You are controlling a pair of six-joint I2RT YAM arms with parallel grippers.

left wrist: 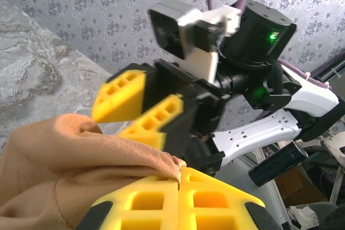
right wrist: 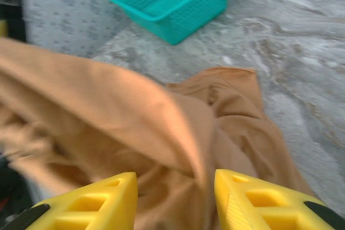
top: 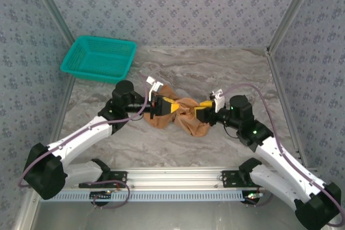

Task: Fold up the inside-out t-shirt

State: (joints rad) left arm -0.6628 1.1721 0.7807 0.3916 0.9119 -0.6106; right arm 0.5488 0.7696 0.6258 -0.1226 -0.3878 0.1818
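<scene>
Clamping the t-shirt (left wrist: 48, 154), left fingers (left wrist: 156, 203) are closed; right fingers (right wrist: 259, 203) spread apart beside it.

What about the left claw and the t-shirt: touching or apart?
Touching. The left wrist view shows the left claw shut, with a fold of the t-shirt pinched between its tips.

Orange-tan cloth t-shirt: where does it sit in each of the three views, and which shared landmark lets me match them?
Top external: the orange-tan cloth t-shirt lies bunched in the middle of the picture.
Left wrist: it fills the lower left corner.
Right wrist: it spreads across the left and centre.
Shared landmark: the grey marbled table top under the shirt.
</scene>
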